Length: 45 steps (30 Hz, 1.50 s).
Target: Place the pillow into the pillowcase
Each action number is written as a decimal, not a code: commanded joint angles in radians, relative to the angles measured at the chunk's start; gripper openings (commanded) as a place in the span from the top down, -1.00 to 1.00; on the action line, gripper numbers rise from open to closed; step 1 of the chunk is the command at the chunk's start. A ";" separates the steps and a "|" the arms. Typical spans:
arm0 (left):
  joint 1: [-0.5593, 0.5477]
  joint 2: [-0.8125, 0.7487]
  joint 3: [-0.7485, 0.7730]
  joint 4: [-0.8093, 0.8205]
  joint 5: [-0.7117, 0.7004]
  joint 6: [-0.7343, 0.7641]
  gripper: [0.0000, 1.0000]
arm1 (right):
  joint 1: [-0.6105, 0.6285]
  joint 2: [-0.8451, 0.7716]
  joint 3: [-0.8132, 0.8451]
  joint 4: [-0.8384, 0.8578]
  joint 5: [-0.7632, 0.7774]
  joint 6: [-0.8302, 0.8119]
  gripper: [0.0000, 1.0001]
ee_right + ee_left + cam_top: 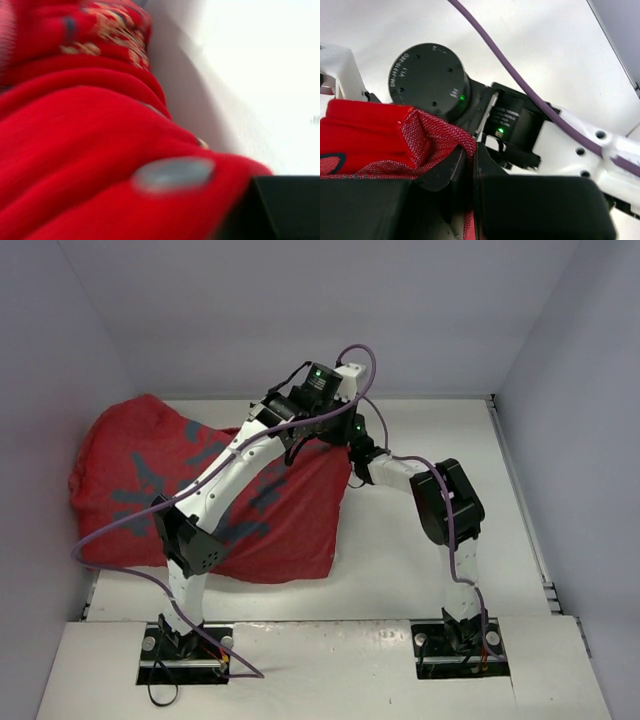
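Note:
The red pillowcase (290,520) lies bulging on the left half of the table. The white pillow does not show in any view. My left gripper (322,428) reaches over the pillowcase to its far right corner. In the left wrist view the left gripper (472,150) is shut on a fold of the pillowcase's edge (435,135). My right gripper (350,452) is at the same corner, right beside the left one. In the right wrist view the pillowcase (75,150) fills the left and lower part of the frame and covers the jaws. Only one black finger (285,210) shows, beside a blurred grey disc (172,174).
Grey walls close the table in at the left, back and right. The right arm's wrist motor (427,80) sits close in front of the left gripper, with a purple cable (530,90) crossing above. Bare white table (430,440) lies to the right of the pillowcase.

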State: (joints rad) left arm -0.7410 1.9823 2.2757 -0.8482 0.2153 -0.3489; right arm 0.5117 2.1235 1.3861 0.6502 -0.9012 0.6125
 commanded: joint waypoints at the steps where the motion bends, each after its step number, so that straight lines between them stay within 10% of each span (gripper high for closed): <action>1: -0.081 -0.132 -0.080 0.242 0.171 -0.070 0.90 | 0.021 -0.065 -0.085 0.066 0.016 -0.003 0.32; 5: -0.075 -0.236 -0.171 0.242 0.063 -0.059 0.67 | -0.077 -0.200 -0.228 0.046 0.036 -0.043 0.21; 13: -0.074 -0.462 -0.386 0.236 -0.160 -0.052 -0.39 | -0.170 -0.468 -0.312 -0.369 0.194 -0.315 -0.19; 29: 0.202 -0.830 -0.870 0.069 -0.238 -0.084 -0.41 | -0.368 -0.718 -0.533 -0.455 0.259 -0.261 -0.21; 40: 0.233 -0.579 -0.967 0.296 -0.027 -0.147 -0.42 | -0.283 -0.731 -0.532 -0.457 0.200 -0.249 -0.24; 45: 0.235 -0.262 -0.680 0.394 0.018 -0.109 -0.42 | -0.282 -0.769 -0.545 -0.454 0.213 -0.250 -0.25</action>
State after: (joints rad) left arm -0.5060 1.6100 1.4094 -0.6315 0.1436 -0.4644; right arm 0.2298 1.4162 0.8371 0.1589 -0.6769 0.3653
